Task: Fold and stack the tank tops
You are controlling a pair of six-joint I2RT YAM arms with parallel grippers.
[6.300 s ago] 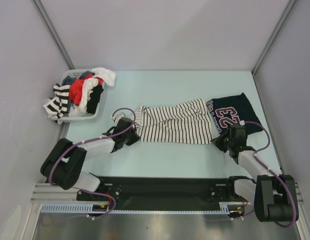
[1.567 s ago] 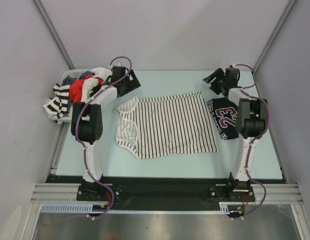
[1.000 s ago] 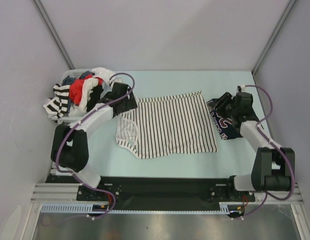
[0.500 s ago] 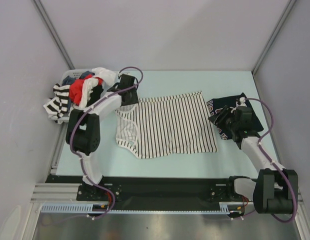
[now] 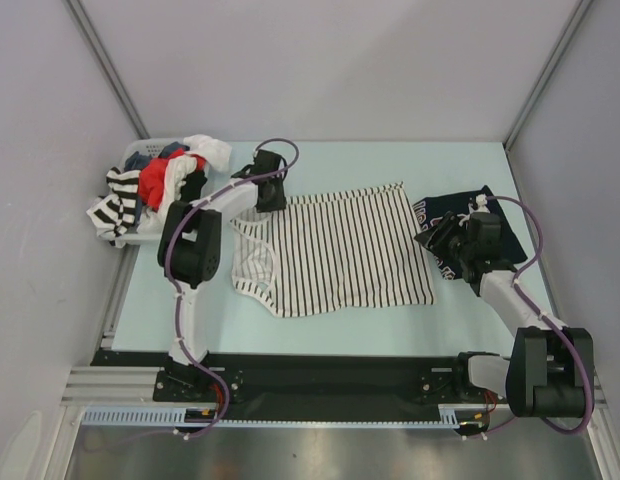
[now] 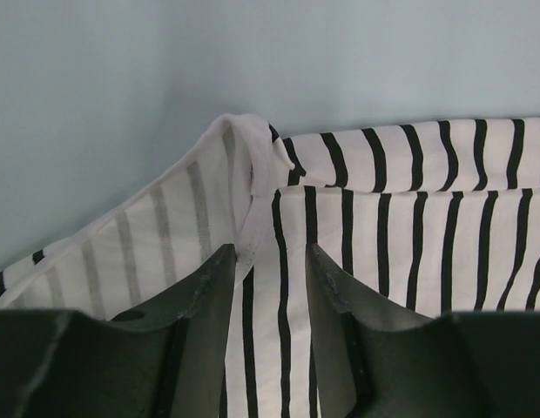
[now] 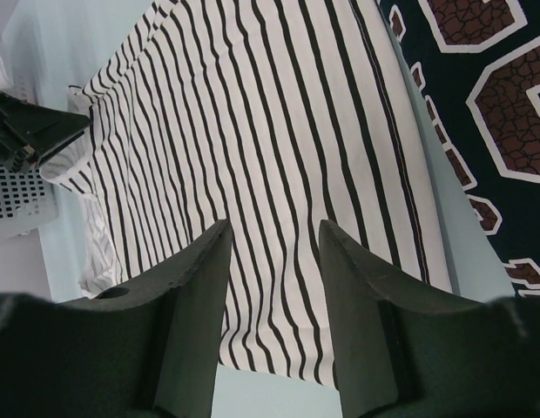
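Note:
The white striped tank top lies spread flat in the middle of the table. My left gripper is down at its far left corner. In the left wrist view the left gripper is open, its fingers straddling the striped cloth beside a turned-up hem. The navy jersey with a maroon "23" lies right of the striped top, partly under my right arm. My right gripper hovers over the striped top's right edge. The right gripper is open and empty above the stripes, with the navy jersey to its right.
A white basket heaped with mixed clothes stands at the far left corner of the table; its mesh wall shows in the right wrist view. Grey walls enclose the table on three sides.
My left gripper has moved to the top's far left corner and its jaws have narrowed. The right arm has risen and shifted.

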